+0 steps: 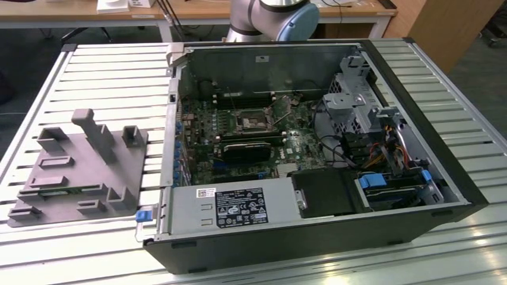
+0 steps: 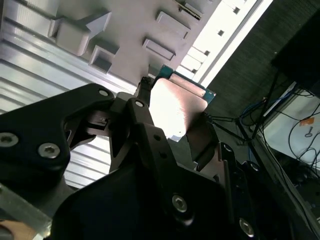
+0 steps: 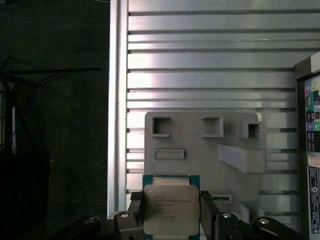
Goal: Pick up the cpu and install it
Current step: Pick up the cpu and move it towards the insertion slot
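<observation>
Claw pinches the cpu by two opposite edges; grey fixture block lies on the slatted worktop beyond the claw

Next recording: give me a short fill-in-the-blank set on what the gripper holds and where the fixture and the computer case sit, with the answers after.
1. The gripper is shut on the ____, clamping it by two opposite edges.
2. The grey fixture lies on a ____ metal table.
3. In the exterior view, the fixture lies on that view's ____ of the open computer case.
Missing words: cpu; slatted; left.
</observation>
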`<state>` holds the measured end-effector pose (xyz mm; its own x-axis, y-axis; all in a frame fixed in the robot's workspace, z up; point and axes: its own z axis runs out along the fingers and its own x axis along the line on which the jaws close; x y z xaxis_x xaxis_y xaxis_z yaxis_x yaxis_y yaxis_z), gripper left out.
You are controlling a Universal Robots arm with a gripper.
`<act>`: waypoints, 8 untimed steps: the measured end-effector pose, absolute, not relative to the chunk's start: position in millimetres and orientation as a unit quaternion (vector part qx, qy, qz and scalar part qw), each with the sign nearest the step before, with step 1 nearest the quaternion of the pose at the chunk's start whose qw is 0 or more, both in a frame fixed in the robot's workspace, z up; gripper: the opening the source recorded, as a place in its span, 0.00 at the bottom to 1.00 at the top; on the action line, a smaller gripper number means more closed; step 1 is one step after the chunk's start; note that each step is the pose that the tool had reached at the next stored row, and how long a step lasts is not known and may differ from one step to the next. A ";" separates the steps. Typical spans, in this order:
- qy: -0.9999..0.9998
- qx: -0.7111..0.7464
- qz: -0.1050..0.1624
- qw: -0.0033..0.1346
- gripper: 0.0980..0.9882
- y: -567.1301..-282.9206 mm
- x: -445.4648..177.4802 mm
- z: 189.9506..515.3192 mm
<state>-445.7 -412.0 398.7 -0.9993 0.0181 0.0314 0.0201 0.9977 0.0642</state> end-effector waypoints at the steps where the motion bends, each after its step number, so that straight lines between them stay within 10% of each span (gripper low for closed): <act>1: -0.999 -0.010 -0.032 0.015 0.49 -412.0 -445.7 398.6; 8: -0.999 -0.010 -0.032 0.015 0.49 -412.0 -442.0 398.8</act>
<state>-442.0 -412.0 398.8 -0.9993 0.0180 0.0315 0.0200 0.9977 0.0642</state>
